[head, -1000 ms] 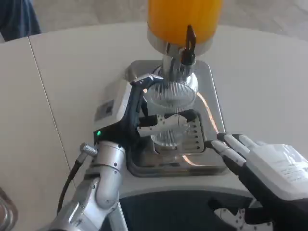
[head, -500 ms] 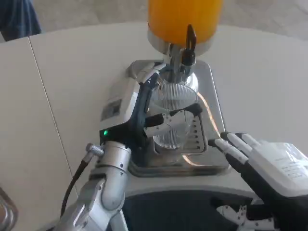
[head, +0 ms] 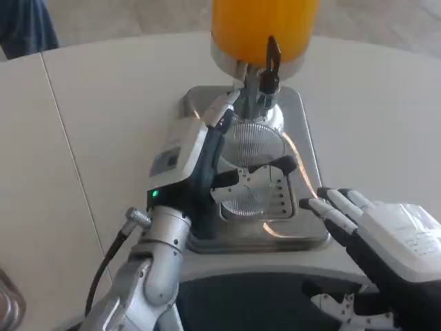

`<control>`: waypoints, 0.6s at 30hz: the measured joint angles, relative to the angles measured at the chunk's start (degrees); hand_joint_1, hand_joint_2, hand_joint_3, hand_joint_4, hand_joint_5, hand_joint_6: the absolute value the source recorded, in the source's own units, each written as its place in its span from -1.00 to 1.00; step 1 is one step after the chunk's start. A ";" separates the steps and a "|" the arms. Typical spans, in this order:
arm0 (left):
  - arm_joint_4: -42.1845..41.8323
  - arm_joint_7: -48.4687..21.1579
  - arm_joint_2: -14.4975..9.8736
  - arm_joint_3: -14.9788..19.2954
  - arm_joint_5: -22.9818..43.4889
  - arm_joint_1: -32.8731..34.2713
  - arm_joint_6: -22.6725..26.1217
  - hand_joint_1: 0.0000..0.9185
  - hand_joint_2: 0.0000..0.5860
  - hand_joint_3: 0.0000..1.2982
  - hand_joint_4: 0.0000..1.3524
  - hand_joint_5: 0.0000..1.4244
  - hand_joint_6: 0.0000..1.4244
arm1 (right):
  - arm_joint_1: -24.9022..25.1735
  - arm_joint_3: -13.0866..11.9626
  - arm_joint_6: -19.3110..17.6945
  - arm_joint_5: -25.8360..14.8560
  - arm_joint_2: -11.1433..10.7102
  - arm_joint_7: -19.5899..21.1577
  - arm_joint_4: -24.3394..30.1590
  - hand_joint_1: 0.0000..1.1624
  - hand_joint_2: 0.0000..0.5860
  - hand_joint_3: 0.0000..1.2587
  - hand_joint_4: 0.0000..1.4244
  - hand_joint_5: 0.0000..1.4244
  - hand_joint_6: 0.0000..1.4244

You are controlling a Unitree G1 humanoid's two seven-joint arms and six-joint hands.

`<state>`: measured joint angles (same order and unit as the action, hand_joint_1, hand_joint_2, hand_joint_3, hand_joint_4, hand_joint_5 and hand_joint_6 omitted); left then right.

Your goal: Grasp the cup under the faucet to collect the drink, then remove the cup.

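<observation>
Fingers of the left hand (head: 207, 162) open around the clear ribbed cup (head: 251, 165), releasing it at the middle of the steel drip tray (head: 303, 231), directly beneath the faucet (head: 265, 79) of the orange juice dispenser (head: 265, 27). At the tray's right front corner the right hand (head: 375, 231) rests with its fingers extended and apart, holding nothing. Tray and dispenser stand on the white table (head: 96, 124), toward its near edge.
</observation>
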<state>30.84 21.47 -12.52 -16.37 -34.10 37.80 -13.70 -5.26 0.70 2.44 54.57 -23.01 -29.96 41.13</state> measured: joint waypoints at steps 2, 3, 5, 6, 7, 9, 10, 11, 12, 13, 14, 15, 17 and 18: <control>-0.35 -0.37 0.01 0.09 0.01 -0.03 0.42 -0.59 -0.80 -0.87 -1.00 -0.74 -0.58 | -0.03 0.01 0.00 0.00 0.00 0.02 0.00 -0.01 0.31 -0.87 -1.00 -1.00 -0.87; -0.70 -0.71 0.00 0.19 0.05 -0.14 0.69 -0.60 -0.81 -0.89 -1.00 -0.77 -0.62 | -0.05 0.04 0.00 0.00 0.00 0.03 0.00 -0.01 0.31 -0.87 -1.00 -1.00 -0.87; -1.38 -1.24 -0.03 0.29 0.07 -0.41 1.03 -0.63 -0.81 -0.96 -1.00 -0.83 -0.67 | -0.10 0.10 0.00 0.03 0.01 0.06 0.00 0.00 0.31 -0.87 -1.00 -1.00 -0.87; -1.69 -1.43 -0.08 0.29 0.07 -0.56 1.12 -0.64 -0.83 -0.99 -1.00 -0.85 -0.69 | -0.11 0.13 0.00 0.03 0.01 0.11 0.00 0.00 0.31 -0.87 -1.00 -1.00 -0.87; -2.34 -1.96 -0.16 0.29 0.05 -0.82 1.33 -0.66 -0.84 -1.00 -1.00 -0.89 -0.73 | -0.14 0.18 0.00 0.05 0.02 0.21 -0.01 0.00 0.31 -0.87 -1.00 -1.00 -0.87; -2.98 -2.58 -0.22 0.29 0.06 -1.12 1.53 -0.70 -0.85 -1.00 -1.00 -0.93 -0.78 | -0.14 0.27 0.00 0.05 0.02 0.30 -0.03 0.00 0.31 -0.87 -1.00 -1.00 -0.87; -3.26 -3.00 -0.27 0.29 0.07 -1.18 1.62 -0.71 -0.85 -1.00 -1.00 -0.94 -0.79 | -0.15 0.28 0.00 0.05 0.02 0.36 -0.05 0.00 0.31 -0.87 -1.00 -1.00 -0.87; -3.53 -3.41 -0.29 0.31 0.07 -1.18 1.77 -0.71 -0.85 -1.00 -1.00 -0.96 -0.81 | -0.15 0.28 0.00 0.05 0.02 0.41 -0.06 0.00 0.31 -0.87 -1.00 -1.00 -0.87; -3.88 -3.89 -0.31 0.34 0.16 -1.18 1.92 -0.72 -0.85 -1.00 -1.00 -0.96 -0.81 | -0.15 0.29 0.00 0.05 0.02 0.47 -0.08 0.00 0.31 -0.87 -1.00 -1.00 -0.87; -4.00 -4.02 -0.31 0.35 0.18 -1.18 1.94 -0.72 -0.85 -1.00 -1.00 -0.96 -0.82 | -0.15 0.29 0.00 0.05 0.02 0.52 -0.08 0.00 0.31 -0.87 -1.00 -1.00 -0.87; -4.41 -4.68 -0.36 0.43 0.25 -1.20 1.98 -0.74 -0.84 -1.00 -1.00 -0.97 -0.84 | -0.15 0.28 0.00 0.05 0.02 0.57 -0.09 0.00 0.31 -0.87 -1.00 -1.00 -0.87; -4.58 -4.86 -0.37 0.47 0.27 -1.21 1.98 -0.74 -0.84 -1.00 -1.00 -0.98 -0.84 | -0.16 0.29 0.00 0.05 0.02 0.58 -0.09 0.00 0.31 -0.87 -1.00 -1.00 -0.87; -5.06 -5.38 -0.47 0.67 0.29 -1.42 1.98 -0.74 -0.84 -1.00 -1.00 -0.98 -0.85 | -0.34 0.29 0.00 0.04 0.02 0.73 -0.09 0.00 0.31 -0.87 -1.00 -1.00 -0.87; -5.17 -5.43 -0.50 0.74 0.30 -1.53 1.98 -0.74 -0.84 -1.00 -1.00 -0.98 -0.85 | -0.41 0.28 0.00 0.04 0.02 0.78 -0.09 0.00 0.31 -0.87 -1.00 -1.00 -0.87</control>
<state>25.67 16.04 -13.01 -15.63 -33.80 36.27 -11.72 -5.67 0.98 2.44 54.61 -22.99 -29.18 41.04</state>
